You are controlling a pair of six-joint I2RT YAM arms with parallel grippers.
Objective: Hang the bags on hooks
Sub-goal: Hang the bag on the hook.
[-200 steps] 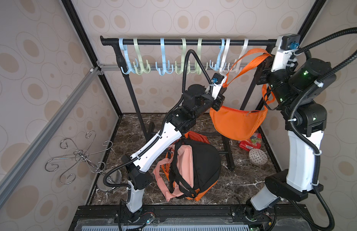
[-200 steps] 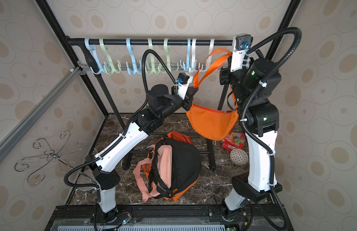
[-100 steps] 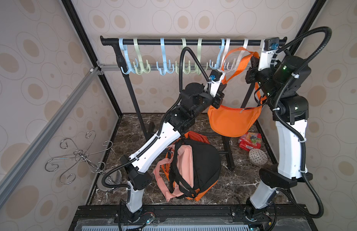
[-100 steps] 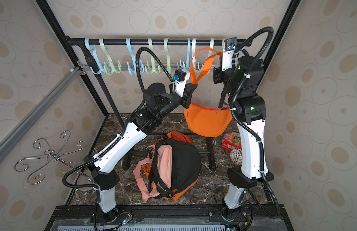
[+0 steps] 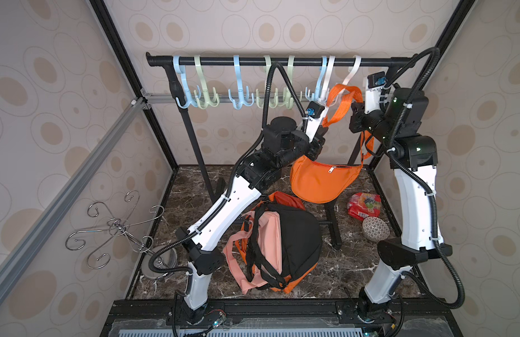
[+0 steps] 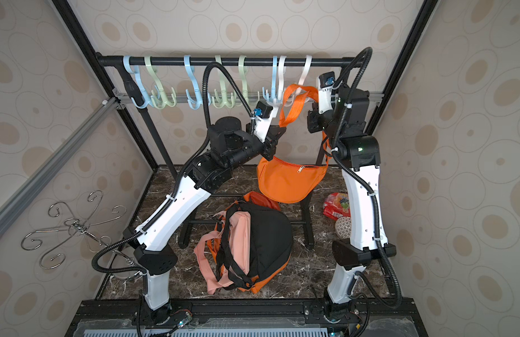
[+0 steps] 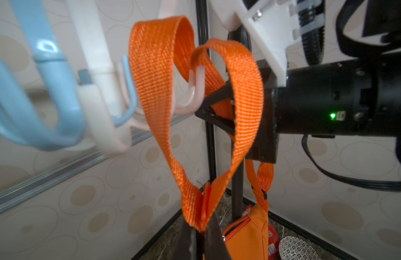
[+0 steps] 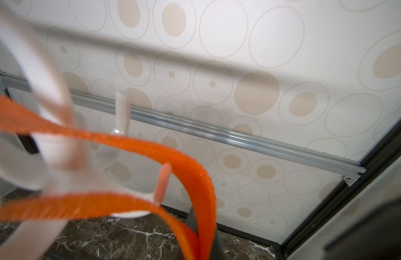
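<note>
Now | clothes rail (image 5: 253,61): spans the far side | orange sling bag (image 5: 317,183): hangs mid-air under its right end | strap (image 7: 150,78): loop beside prong of white hook (image 7: 196,85), seating unclear | left gripper (image 7: 200,229), right gripper (image 7: 206,110): both clamped on strap | advice: lower together, keep loop wide, seat webbing before releasing.

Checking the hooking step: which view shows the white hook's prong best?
Left wrist view: the white hook's prong is close and sharp, orange strap beside it. Right wrist view blurs it; in both top views it is tiny.
</note>
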